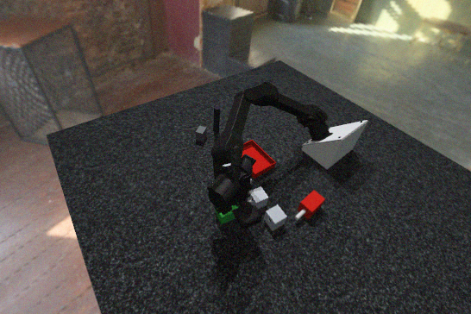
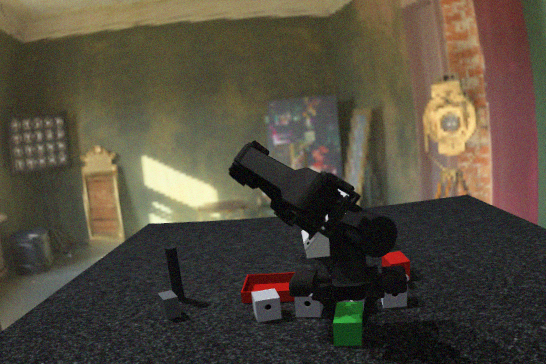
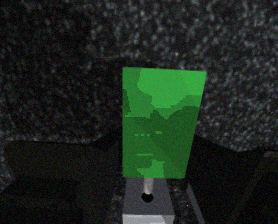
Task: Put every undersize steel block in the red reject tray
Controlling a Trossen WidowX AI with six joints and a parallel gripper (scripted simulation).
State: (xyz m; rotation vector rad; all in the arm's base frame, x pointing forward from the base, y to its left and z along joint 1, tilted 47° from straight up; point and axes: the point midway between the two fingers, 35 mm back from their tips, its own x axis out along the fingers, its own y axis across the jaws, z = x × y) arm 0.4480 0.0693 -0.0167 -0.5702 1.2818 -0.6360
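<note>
The green gauge (image 1: 226,217) (image 2: 348,332) (image 3: 162,100) is held by my gripper (image 3: 150,129), which is shut on it low over the table. In the wrist view its pale pin points at the dark hole of a steel block (image 3: 135,192). The tip is at or just short of the hole's mouth; I cannot tell if it has entered. Other light blocks (image 2: 266,306) (image 2: 307,307) stand left of the gauge in the exterior view, and one block (image 1: 276,218) (image 2: 395,300) stands on its other side. The red tray (image 1: 265,170) (image 2: 247,295) is partly hidden by the arm; no block shows inside its visible part.
A red block with a white pin (image 1: 313,203) (image 2: 396,260) lies beyond the blocks. A darker grey block (image 1: 201,135) (image 2: 171,304) stands by an upright black post (image 1: 216,126) (image 2: 174,271). A white wedge (image 1: 332,149) (image 2: 317,246) stands behind the tray.
</note>
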